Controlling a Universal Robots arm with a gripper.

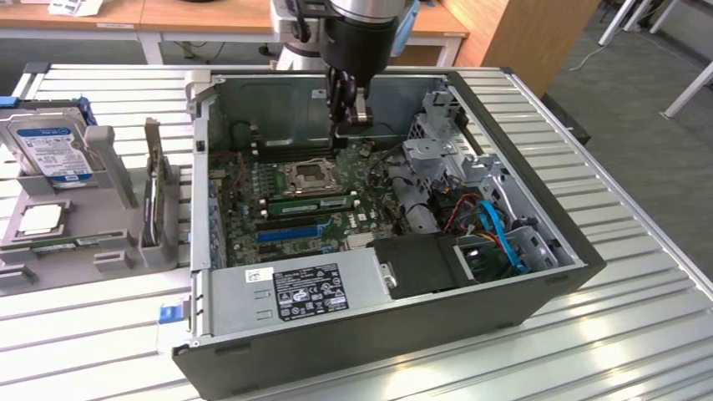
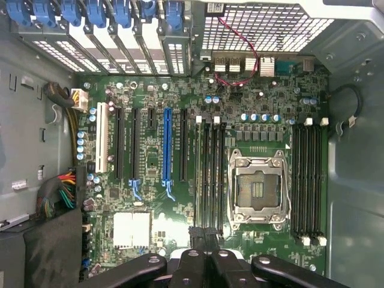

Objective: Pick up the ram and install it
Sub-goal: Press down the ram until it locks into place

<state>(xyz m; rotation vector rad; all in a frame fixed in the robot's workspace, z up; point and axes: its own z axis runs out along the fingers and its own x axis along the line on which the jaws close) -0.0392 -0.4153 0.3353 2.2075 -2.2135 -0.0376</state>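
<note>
The ram (image 1: 312, 203) is a long green stick standing in a memory slot on the near side of the CPU socket (image 1: 310, 175), inside the open computer case. My gripper (image 1: 352, 125) hangs above the far part of the motherboard, up and away from the ram, touching nothing. Its fingers are shut with nothing between them. In the wrist view the shut gripper (image 2: 205, 233) sits over the end of the black memory slots (image 2: 210, 174) beside the CPU socket (image 2: 257, 189). From straight above I cannot pick out the ram among those slots.
A blue expansion slot (image 1: 292, 232) and a grey power supply (image 1: 295, 288) lie nearer the case's front. Drive cages and blue cables (image 1: 496, 225) crowd the exterior view's right. A grey parts tray with a hard drive (image 1: 50, 150) stands at the left, outside the case wall (image 1: 200, 167).
</note>
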